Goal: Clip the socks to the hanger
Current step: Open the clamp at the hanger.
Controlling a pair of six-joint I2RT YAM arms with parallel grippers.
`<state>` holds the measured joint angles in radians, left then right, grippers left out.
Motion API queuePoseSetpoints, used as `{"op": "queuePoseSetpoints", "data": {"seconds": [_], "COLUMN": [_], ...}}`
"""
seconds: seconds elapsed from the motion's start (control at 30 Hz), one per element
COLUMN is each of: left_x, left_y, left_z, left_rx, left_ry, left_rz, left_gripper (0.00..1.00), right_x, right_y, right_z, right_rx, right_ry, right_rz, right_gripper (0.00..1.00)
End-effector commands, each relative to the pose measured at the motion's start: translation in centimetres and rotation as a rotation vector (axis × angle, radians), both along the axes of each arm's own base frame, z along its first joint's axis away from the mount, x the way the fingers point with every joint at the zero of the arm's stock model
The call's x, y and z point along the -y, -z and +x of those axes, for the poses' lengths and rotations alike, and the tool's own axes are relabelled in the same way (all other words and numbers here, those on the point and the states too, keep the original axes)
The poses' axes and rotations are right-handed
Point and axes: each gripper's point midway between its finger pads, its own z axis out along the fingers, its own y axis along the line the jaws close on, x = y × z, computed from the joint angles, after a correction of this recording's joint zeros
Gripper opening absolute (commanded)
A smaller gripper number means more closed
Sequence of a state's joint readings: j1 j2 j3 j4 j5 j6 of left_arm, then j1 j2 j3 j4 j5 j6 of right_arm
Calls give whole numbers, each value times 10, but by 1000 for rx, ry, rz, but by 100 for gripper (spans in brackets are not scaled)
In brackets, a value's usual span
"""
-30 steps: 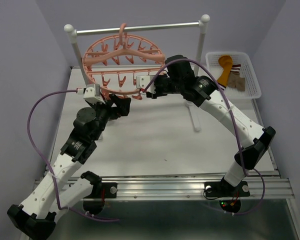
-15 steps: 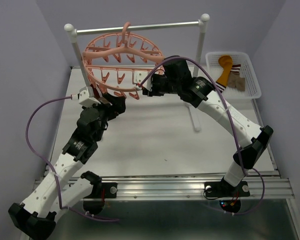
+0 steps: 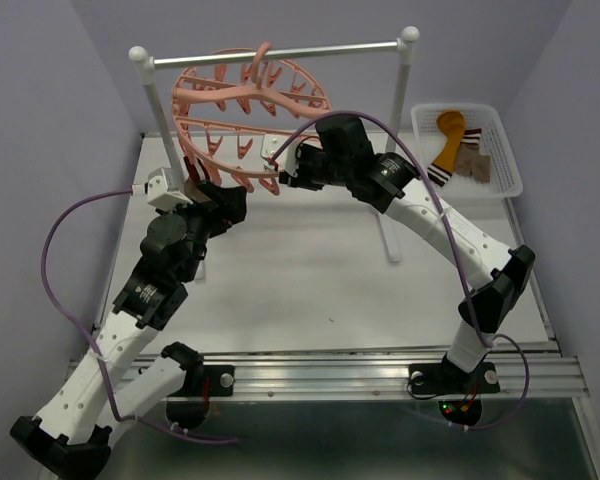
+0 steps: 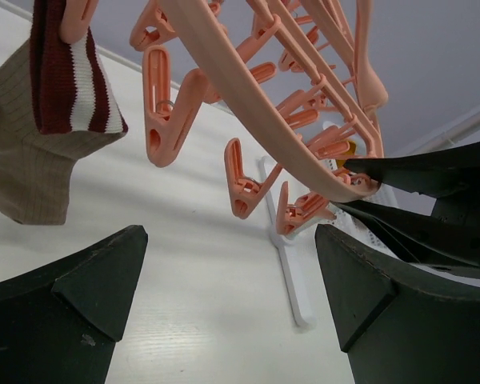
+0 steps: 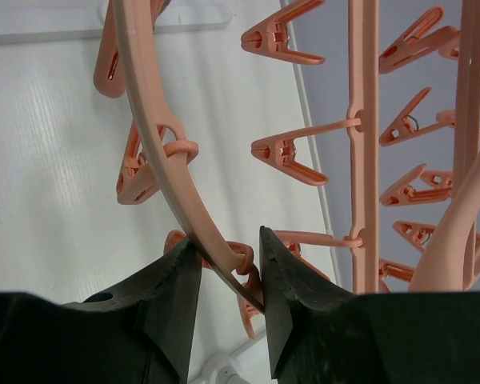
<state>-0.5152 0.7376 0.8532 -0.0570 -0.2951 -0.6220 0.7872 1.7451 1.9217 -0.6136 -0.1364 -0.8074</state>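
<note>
The right gripper [image 5: 228, 268] has its two fingers [image 5: 174, 298] closed partway onto the near rim of the hanger [image 5: 154, 136], with the pink ring pinched between the pads. The left gripper [image 4: 224, 280] is spread to its widest. Its fingers [image 4: 72, 296] touch nothing and sit just below the ring's left side. Above its left finger, one sock [image 4: 40, 136] hangs by its striped cuff from a clip [image 4: 74, 16]. The hanger hangs tilted by its hook from the metal rail [image 3: 280, 52] over the far side of the table [image 3: 310, 270]. More socks [image 3: 472, 160] lie in the white basket [image 3: 507, 150] at the far right.
</note>
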Motion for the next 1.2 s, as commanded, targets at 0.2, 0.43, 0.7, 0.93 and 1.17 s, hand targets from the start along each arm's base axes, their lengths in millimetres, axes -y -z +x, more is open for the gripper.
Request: {"op": "queuePoseSetpoints", "data": {"seconds": [0.2, 0.43, 0.7, 0.93, 1.17], "left_x": [3, 6, 24, 31, 35], "left_y": [-13, -19, -38, -38, -38], "left_z": [3, 12, 22, 35, 23], "left_rx": [92, 119, 180, 155, 237], "left_ry": [18, 21, 96, 102, 157], "left_rz": [21, 62, 123, 168, 197], "left_gripper": [99, 99, 99, 97, 99], "right_x": [5, 6, 8, 10, 13], "right_y": [-41, -37, -37, -36, -35], "right_z": [16, 12, 9, 9, 8], "right_rx": [32, 26, 26, 27, 33], "right_ry": [125, 110, 103, 107, 104], "right_rz": [129, 108, 98, 92, 76], "right_gripper": [39, 39, 39, 39, 38]}}
